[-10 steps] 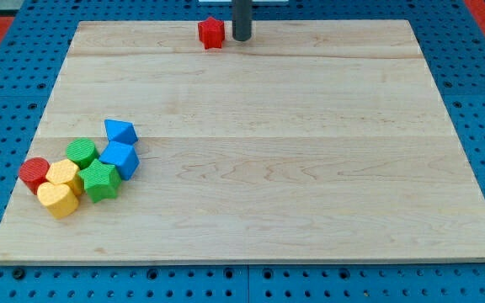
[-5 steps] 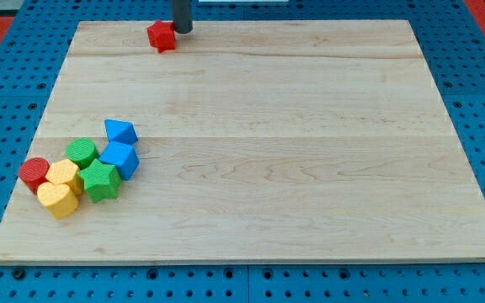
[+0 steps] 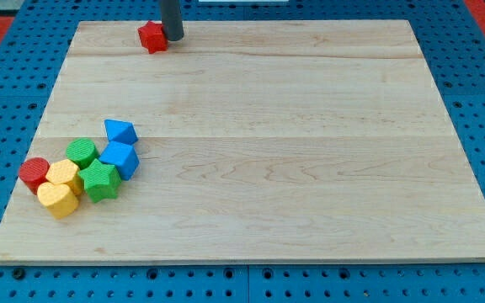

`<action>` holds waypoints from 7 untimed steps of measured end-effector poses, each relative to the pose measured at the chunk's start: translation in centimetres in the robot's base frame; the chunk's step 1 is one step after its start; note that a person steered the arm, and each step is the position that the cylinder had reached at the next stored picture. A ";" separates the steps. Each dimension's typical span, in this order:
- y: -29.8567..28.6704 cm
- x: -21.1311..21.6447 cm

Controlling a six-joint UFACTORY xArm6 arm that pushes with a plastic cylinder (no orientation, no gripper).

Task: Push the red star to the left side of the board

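The red star lies near the board's top edge, left of the middle. My tip stands right against its right side. The rod comes down from the view's top. Far below, at the board's left, a cluster of blocks lies apart from both.
The cluster holds a red cylinder, two yellow blocks, a green cylinder, a green star-like block, a blue cube and a blue triangle block. The wooden board lies on a blue pegboard.
My tip moved left along the top edge, pushing the red star left from the top middle. In the last half second both moved only a little further left.
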State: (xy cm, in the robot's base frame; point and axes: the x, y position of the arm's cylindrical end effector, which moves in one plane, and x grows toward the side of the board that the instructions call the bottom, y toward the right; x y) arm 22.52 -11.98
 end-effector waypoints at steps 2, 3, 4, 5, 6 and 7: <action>1.3 1.1; 0.9 1.1; 2.3 1.2; -1.2 1.2; -3.7 1.2; -5.5 1.2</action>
